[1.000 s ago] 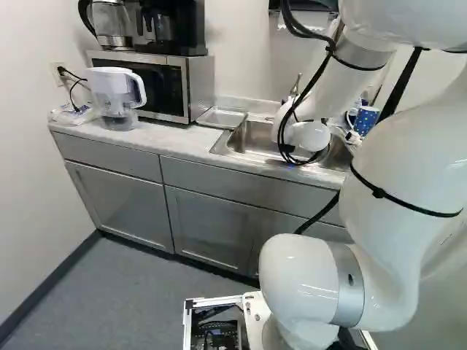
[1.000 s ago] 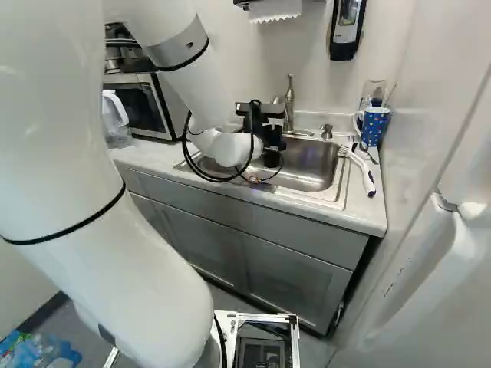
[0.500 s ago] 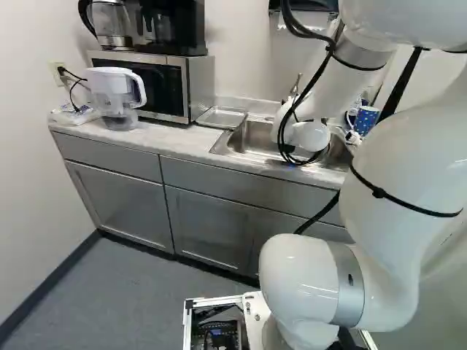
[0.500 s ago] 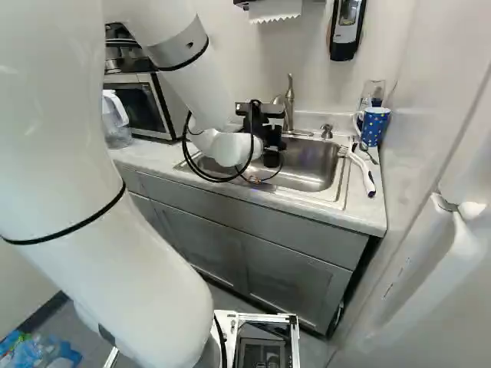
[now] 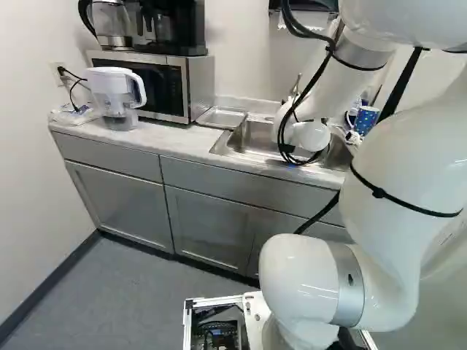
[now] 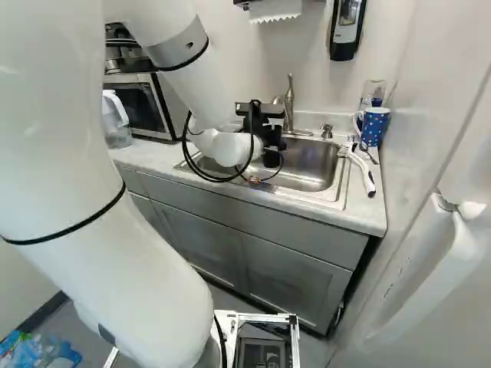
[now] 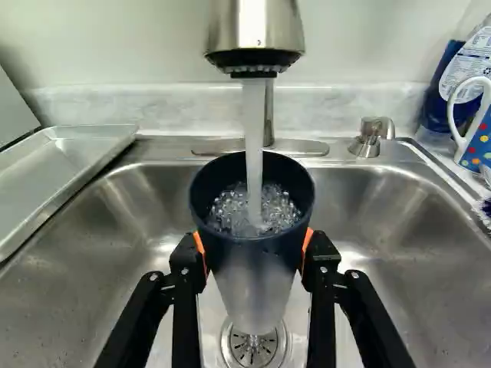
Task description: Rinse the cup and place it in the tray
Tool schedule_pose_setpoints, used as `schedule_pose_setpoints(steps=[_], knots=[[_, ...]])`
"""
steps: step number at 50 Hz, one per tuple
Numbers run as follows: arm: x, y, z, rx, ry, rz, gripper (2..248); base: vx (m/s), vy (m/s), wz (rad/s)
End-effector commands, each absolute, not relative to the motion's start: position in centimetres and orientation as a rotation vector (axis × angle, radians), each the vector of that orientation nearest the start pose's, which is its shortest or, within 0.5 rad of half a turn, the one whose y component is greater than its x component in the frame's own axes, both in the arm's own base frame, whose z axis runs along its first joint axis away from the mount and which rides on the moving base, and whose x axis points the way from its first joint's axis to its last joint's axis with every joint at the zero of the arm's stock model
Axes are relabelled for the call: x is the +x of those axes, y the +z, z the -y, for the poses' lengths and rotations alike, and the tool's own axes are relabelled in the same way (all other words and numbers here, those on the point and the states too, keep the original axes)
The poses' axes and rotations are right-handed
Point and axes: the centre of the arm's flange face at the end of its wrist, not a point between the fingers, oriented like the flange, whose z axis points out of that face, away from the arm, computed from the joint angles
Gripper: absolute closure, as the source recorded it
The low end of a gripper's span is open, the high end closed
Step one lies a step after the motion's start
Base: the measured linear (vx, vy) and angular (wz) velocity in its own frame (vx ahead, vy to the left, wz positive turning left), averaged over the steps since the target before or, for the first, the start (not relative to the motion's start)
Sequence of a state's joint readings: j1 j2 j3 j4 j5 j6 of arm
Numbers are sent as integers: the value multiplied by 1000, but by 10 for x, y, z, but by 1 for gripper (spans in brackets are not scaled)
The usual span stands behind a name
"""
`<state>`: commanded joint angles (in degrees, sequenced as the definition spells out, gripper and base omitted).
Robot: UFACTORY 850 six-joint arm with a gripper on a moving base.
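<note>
My gripper is over the sink in the right base view. Seen from the wrist, the gripper is shut on the dark-rimmed cup, with an orange pad against each side. The cup is upright above the drain, directly beneath the faucet. A stream of water runs into it, and bubbling water shows inside. The metal tray lies on the counter beside the sink; in the left base view the tray is between the microwave and the basin.
A blue dotted mug and a white-handled brush are on the counter at the sink's right side. Behind the basin stands a soap pump. A microwave and a water pitcher stand farther left.
</note>
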<state>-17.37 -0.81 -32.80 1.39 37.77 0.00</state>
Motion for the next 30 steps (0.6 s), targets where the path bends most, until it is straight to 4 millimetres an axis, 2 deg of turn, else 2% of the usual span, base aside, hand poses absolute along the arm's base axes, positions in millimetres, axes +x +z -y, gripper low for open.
schedule_pose_setpoints(steps=[30], knots=[[422,441,133,-2693,-1881,-452,125,0,0,0]])
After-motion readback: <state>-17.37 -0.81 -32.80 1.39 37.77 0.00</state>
